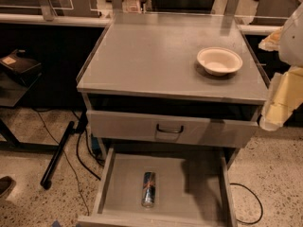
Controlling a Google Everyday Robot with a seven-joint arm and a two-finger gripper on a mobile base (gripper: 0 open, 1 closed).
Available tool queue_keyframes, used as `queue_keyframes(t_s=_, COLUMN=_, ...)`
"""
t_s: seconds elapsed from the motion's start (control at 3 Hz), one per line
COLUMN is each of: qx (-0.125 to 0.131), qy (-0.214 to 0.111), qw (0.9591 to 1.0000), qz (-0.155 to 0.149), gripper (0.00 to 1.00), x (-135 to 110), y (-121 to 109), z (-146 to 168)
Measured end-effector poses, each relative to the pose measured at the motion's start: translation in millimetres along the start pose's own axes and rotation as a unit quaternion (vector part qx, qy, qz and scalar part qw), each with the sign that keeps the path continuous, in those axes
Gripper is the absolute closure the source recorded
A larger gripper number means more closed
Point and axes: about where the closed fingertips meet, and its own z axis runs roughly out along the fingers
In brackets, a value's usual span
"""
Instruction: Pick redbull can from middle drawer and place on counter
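The redbull can (pixel 148 189), slim, blue and silver, lies on its side on the floor of the middle drawer (pixel 194 183), near the drawer's front edge. The drawer is pulled out wide below the cabinet. The counter (pixel 156 56) is the flat grey top above it. My gripper (pixel 278 100) hangs at the right edge of the view, pale and yellowish, beside the counter's right front corner. It is well above and to the right of the can, and not touching it.
A white bowl (pixel 219 60) sits on the counter's right side. A small bottle (pixel 132 1) stands beyond the back edge. The drawer front (pixel 169 128) with a dark loop handle is above the open drawer. Cables and a black pole (pixel 57 155) lie on the floor at left.
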Motion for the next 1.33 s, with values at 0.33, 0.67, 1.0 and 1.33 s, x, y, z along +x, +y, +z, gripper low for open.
queue_keyframes(t_s=0.33, qx=0.0, qy=0.0, qw=1.0, qz=0.0, gripper=0.0, x=0.0, y=0.0, z=0.1)
queue_keyframes(t_s=0.67, qx=-0.001, qy=-0.007, qw=1.0, qz=0.0, gripper=0.0, x=-4.3, y=7.7, z=18.0)
queue_keyframes(t_s=1.0, qx=-0.016, qy=-0.01, qw=0.9998, qz=-0.001, gripper=0.0, x=-9.8, y=19.7, z=47.1)
queue_keyframes(t_s=1.33, qx=-0.048, qy=-0.017, qw=0.9987, qz=-0.004, gripper=0.0, x=-19.1, y=38.9, z=77.4)
